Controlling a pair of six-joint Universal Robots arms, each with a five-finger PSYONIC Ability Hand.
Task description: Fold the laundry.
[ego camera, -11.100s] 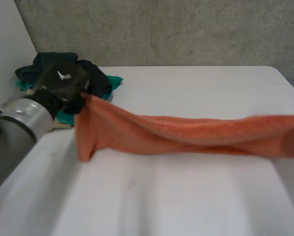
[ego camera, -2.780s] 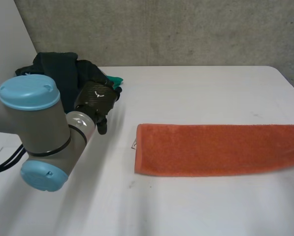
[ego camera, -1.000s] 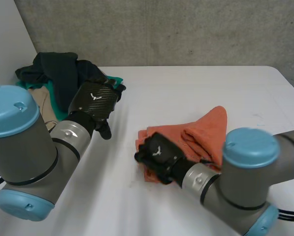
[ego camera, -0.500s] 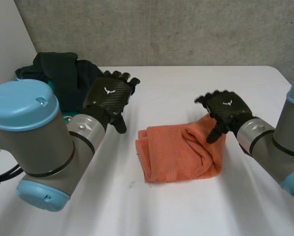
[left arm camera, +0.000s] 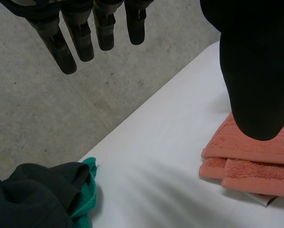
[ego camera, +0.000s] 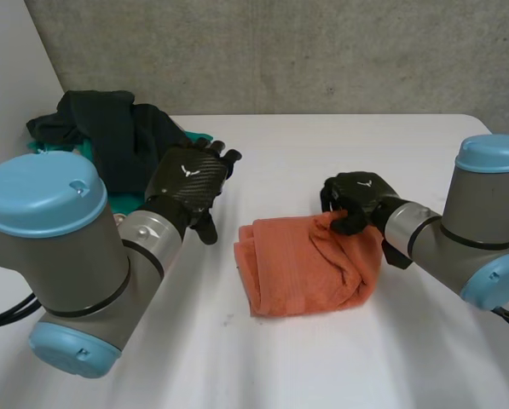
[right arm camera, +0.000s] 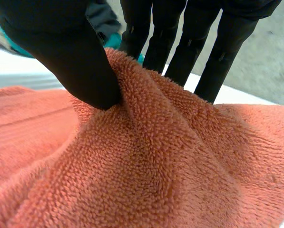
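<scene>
The right hand point(ego camera: 356, 198) is pinching a raised fold of the orange towel point(ego camera: 301, 268) lying mid-counter point(ego camera: 322, 366), while the left hand point(ego camera: 190, 175) is hovering beside it, fingers straight and apart, so a one-handed pull is probably going to drag the unpinned layers askew.

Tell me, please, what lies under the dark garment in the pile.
A teal cloth pokes out from under the dark garment, resting on the white table. Whatever else the garment covers cannot be seen.
</scene>
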